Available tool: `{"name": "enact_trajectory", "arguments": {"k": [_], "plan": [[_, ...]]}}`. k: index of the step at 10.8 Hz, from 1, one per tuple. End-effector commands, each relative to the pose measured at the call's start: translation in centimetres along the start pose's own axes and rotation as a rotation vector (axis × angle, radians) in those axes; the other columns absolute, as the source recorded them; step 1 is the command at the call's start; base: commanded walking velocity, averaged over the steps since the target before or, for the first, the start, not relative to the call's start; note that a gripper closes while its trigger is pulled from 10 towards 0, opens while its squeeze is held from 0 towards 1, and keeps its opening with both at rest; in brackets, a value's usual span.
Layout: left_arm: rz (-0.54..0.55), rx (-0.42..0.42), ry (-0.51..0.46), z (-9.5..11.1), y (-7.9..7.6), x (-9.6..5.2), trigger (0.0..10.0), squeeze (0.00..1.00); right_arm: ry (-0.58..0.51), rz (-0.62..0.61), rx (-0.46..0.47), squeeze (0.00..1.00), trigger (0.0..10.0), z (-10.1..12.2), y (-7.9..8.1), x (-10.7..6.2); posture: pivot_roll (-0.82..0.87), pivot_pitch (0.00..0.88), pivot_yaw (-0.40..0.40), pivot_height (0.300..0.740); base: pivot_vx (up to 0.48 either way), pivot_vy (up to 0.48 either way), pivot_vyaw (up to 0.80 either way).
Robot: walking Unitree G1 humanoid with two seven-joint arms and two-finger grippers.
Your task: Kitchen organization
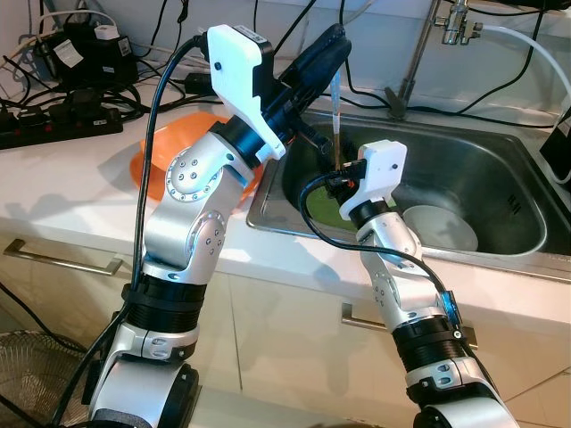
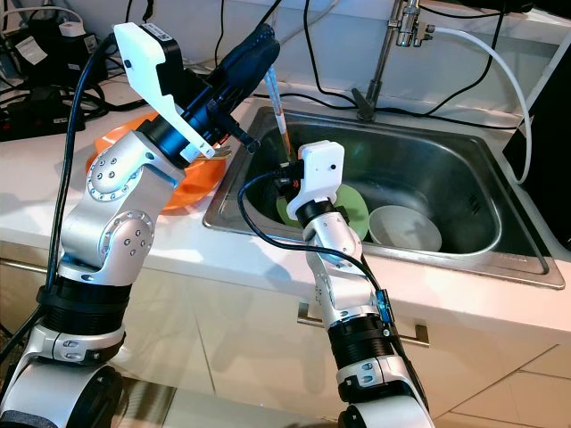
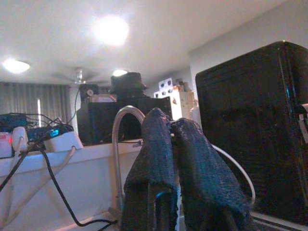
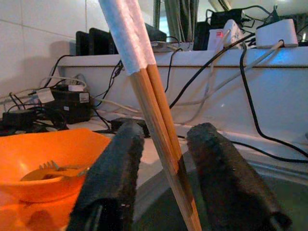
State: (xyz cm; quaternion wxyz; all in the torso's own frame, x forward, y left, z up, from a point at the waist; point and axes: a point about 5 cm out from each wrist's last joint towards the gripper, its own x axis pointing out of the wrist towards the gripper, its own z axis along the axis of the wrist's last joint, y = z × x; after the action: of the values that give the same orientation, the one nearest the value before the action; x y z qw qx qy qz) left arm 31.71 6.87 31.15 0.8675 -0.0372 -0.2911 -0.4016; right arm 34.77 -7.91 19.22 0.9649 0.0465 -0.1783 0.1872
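Bright even indoor light, ceiling lamp [image 3: 110, 30] glare, wrist views softly blurred

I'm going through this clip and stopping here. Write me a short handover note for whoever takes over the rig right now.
Left gripper: raised above the sink's left edge, fingers together at the top of the chopsticks, which appear pinched there.
Right gripper: over the sink, fingers open on either side of the chopsticks' lower part, not yet closed on them.
Things: chopsticks upright, top half in a paper sleeve. Green plate and white bowl lie in the sink. Orange bowl with a fork sits on the counter to the left.
Done: chopsticks lifted.
Left: placing the chopsticks and clearing the sink dishes.
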Motion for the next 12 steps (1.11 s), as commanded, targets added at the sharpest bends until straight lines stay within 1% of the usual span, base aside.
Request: {"name": "enact_trajectory", "arguments": {"k": [1,5,6,9,11,12], "plan": [[-0.022,0.009,-0.004,0.3,-0.4,0.1,10.0,0.00,-0.014,-0.011,-0.006,0.00,0.0,0.4,-0.3,0.3,0.23,0.003,-0.020,0.740,0.000,0.000,0.00],[-0.005,0.021,0.005,0.2,-0.2,0.0,10.0,0.00,-0.014,-0.021,-0.011,0.00,0.0,0.4,-0.7,0.3,0.23,0.000,-0.022,0.740,0.000,0.000,0.00],[0.003,0.017,0.008,0.1,-0.1,0.1,10.0,1.00,-0.014,-0.022,-0.012,0.00,0.0,0.4,-0.7,0.3,0.23,0.000,-0.023,0.740,0.000,0.000,0.00],[0.007,0.015,0.008,0.2,-0.1,0.1,10.0,1.00,-0.014,-0.043,-0.015,0.00,0.0,0.4,-0.9,0.5,0.23,0.000,-0.024,0.740,0.000,0.000,0.00],[0.018,0.015,0.004,0.3,0.1,0.0,10.0,1.00,0.000,-0.098,-0.025,0.00,0.0,0.3,-1.9,0.8,0.24,0.000,-0.027,0.740,0.000,0.000,0.00],[0.039,0.027,0.008,0.2,0.4,-0.1,10.0,1.00,0.015,-0.125,-0.040,0.00,0.0,0.3,-2.7,1.0,0.24,0.000,-0.028,0.740,0.000,0.000,0.00]]}}
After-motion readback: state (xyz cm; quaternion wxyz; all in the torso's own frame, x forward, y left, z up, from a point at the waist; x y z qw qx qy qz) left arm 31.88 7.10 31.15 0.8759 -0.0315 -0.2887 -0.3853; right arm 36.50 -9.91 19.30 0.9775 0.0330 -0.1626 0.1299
